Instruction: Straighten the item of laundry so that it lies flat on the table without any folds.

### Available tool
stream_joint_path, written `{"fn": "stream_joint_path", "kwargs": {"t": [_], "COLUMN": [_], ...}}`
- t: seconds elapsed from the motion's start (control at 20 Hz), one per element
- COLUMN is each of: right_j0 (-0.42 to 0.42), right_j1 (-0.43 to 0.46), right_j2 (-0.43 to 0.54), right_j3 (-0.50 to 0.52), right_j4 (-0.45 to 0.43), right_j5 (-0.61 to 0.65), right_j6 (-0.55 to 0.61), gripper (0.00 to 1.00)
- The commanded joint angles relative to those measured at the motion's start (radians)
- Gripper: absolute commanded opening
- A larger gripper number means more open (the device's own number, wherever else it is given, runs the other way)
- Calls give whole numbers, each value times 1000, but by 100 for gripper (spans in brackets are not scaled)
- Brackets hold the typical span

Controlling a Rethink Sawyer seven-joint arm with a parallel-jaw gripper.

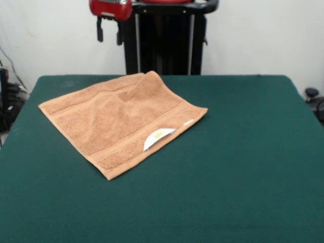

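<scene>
1 orange-tan towel (119, 121) lies on the green table (243, 167), in the half toward 9 o'clock and a little beyond the middle, turned like a diamond with corners pointing to about 9, 6, 3 and 12 o'clock. Most of it sits flat, but the corner at 12 o'clock is folded over onto the cloth, leaving a raised flap (147, 83) with a soft ridge running down from it toward the middle. 2 woven bands show: one runs beside the edge between the 6 and 3 o'clock corners, and a fainter one runs beside the opposite edge near the fold. A white label (158, 137) with a small yellow mark lies on the band at the 4 o'clock edge, and a second, smaller pale tag (188, 122) sits further along that edge toward 3 o'clock. The gripper (109, 29) hangs at 12 o'clock, well above and apart from the towel, under the red arm (111, 7); its 2 dark fingers (100, 30) stand apart with nothing between them. Behind stands the black pedestal (164, 43).
</scene>
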Motion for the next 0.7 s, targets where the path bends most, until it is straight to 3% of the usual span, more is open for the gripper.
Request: {"fn": "stream_joint_path", "kwargs": {"t": [0.05, 0.3, 0.7], "right_j0": [-128, -115, -56], "right_j1": [-5, -14, -25], "right_j2": [168, 175, 240], "right_j3": [61, 69, 41], "right_j4": [-28, -36, 42], "right_j5": [114, 110, 166], "right_j6": [-167, -135, -108], "gripper": [100, 100, 100]}}
